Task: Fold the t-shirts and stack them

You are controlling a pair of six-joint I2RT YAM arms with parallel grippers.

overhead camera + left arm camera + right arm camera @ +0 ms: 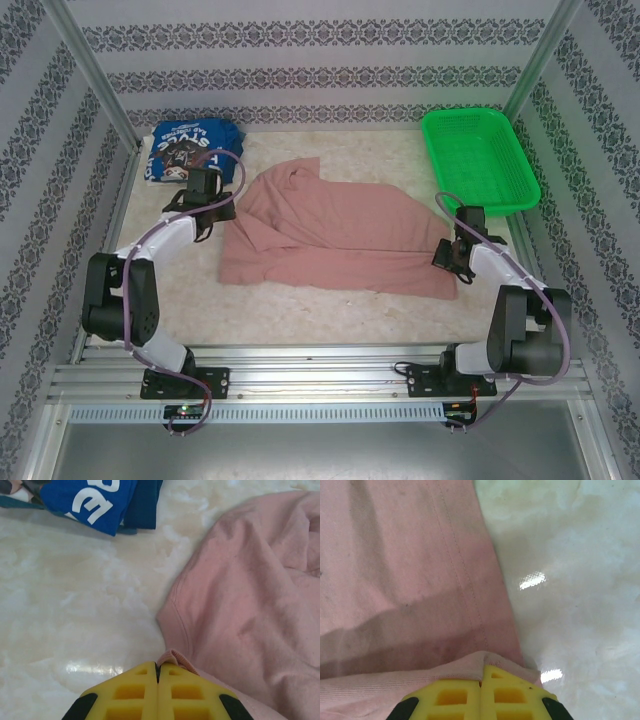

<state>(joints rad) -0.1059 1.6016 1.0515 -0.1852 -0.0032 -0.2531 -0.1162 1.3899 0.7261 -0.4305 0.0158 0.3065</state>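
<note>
You have two t-shirts, one basket and two arms on the bench [330, 310]. The pink t-shirt [335, 235] lies spread across the middle, rumpled and doubled over itself towards its far left. The blue t-shirt [190, 148] sits folded in the far left corner, well apart from the pink one. The single green basket [480, 160] stands at the far right, with nothing of the shirts in it.

The blue t-shirt's white lettering is creased and too small to read from above. In the left wrist view the blue t-shirt [100, 500] is cut off by the top edge. From above, the wrist bodies cover both sets of fingertips.

Your left arm [150, 250] bends at the near left and reaches forward, putting the left claw [222, 215] at the pink t-shirt's left edge. In its wrist view the left claw [157, 667] has its yellow fingers pressed together with a roll of pink cloth [250, 605] pinched at the tips. Your right arm [510, 290] folds at the near right and reaches inward to the shirt's near right corner. There the right claw [452, 258] sits low. In its own view the right claw [482, 669] is clamped on the stitched hem of the pink t-shirt [410, 570].
</note>
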